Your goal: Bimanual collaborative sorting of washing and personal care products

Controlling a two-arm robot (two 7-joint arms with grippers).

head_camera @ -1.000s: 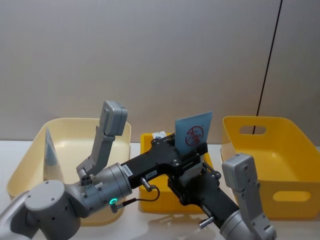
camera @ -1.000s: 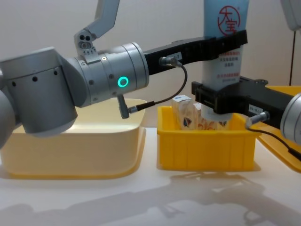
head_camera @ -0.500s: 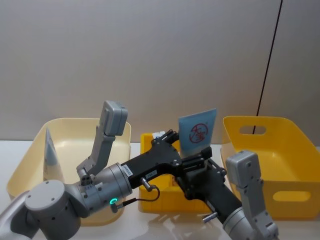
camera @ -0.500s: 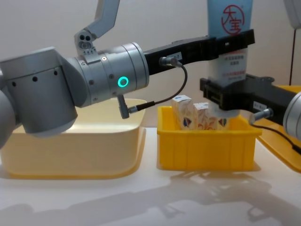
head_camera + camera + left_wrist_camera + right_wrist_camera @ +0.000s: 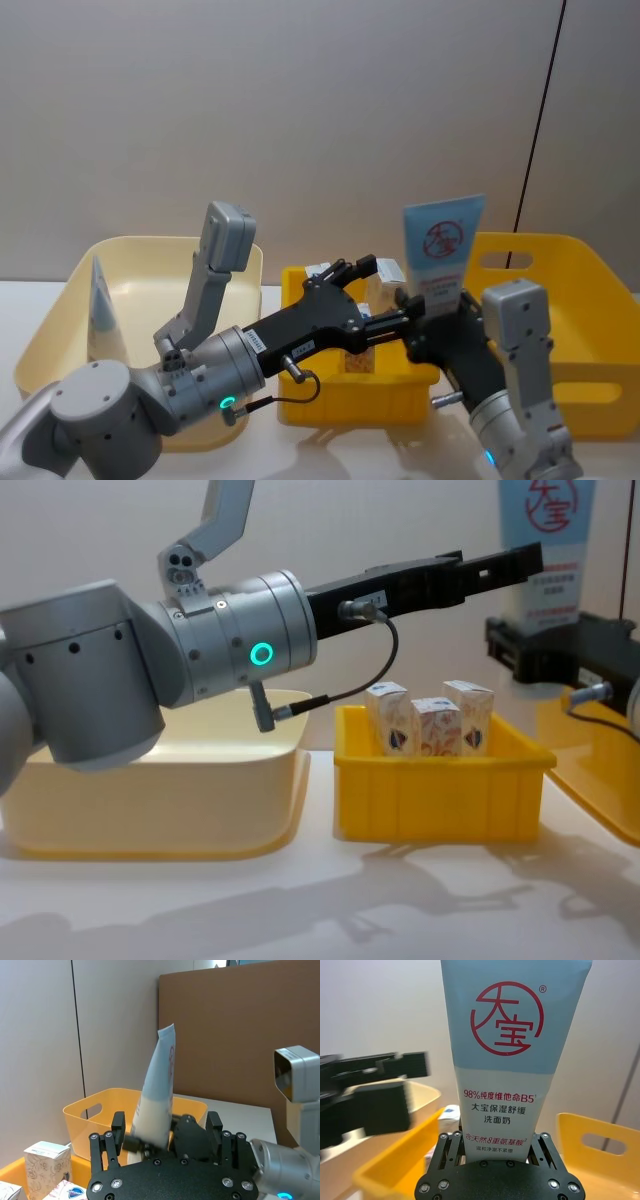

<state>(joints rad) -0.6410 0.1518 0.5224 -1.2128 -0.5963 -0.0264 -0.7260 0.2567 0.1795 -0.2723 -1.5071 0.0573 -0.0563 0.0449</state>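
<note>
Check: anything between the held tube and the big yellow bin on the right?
Nothing visible. The right gripper holds the tube upright beside the left wall of the big yellow bin; the open left gripper is opposite, over the small bin.

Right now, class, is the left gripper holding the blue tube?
No: the tube stands upright in the right gripper, while the left gripper is open and apart from it.
</note>
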